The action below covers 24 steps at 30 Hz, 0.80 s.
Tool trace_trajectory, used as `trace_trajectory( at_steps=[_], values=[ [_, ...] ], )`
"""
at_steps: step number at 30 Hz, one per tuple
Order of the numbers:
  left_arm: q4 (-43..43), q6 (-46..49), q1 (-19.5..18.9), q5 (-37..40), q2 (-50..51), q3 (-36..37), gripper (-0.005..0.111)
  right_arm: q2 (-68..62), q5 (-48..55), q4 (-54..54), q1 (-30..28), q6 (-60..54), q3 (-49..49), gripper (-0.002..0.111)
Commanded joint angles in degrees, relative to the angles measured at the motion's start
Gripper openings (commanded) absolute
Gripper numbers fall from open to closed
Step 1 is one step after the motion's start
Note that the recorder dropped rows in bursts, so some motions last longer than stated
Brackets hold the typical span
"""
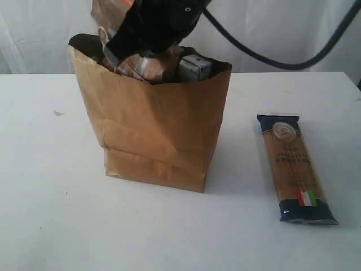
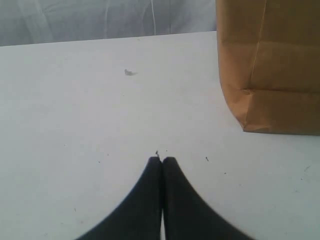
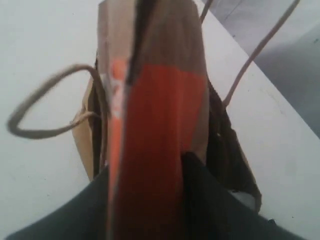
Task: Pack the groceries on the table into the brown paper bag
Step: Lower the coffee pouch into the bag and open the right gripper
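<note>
The tall brown paper bag (image 1: 152, 130) hid almost all that lay inside it; only a brown pouch and the top of a small blue-white carton (image 1: 194, 68) peeked out. The black right gripper (image 1: 127, 53) was a dark blur, cut off at the top edge of the exterior view. In the right wrist view the brown pouch with an orange strip (image 3: 155, 130) was blurry and hid the bag's inside.

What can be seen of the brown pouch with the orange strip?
The brown pouch is flat and kraft-like, with a broad orange strip down its face. It is pinched between the dark fingers of the right hand, pointing down at the open mouth of the brown paper bag. Its far end is blurred, so contact with the bag is unclear.
</note>
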<state>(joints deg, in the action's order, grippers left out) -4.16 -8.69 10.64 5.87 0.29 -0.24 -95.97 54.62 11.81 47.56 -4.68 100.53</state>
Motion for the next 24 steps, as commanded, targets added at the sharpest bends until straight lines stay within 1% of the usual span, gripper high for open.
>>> trace_trajectory(
  at_steps=[1, 4, 8, 12, 16, 24],
  values=[
    [0.20, 0.15, -0.18, -0.27, -0.29, 0.24, 0.000, -1.52, 0.55, 2.85, -0.27, 3.77, 3.67, 0.000],
    [0.20, 0.15, -0.18, -0.27, -0.29, 0.24, 0.000, -3.52, 3.53, 2.20, -1.11, 4.02, 6.68, 0.000],
    [0.20, 0.15, -0.18, -0.27, -0.29, 0.24, 0.000, -5.59, 10.31, 0.93, -1.96, 3.78, 9.93, 0.000],
    [0.20, 0.15, -0.18, -0.27, -0.29, 0.24, 0.000, -7.30, 15.34, -3.09, -2.66, -0.48, 12.32, 0.000],
    [0.20, 0.15, -0.18, -0.27, -0.29, 0.24, 0.000, -9.36, 15.34, -4.69, -3.08, -1.49, 14.21, 0.000],
    [0.20, 0.15, -0.18, -0.27, -0.29, 0.24, 0.000, -12.16, 15.34, -4.09, -3.08, -2.65, 14.81, 0.001]
  ],
)
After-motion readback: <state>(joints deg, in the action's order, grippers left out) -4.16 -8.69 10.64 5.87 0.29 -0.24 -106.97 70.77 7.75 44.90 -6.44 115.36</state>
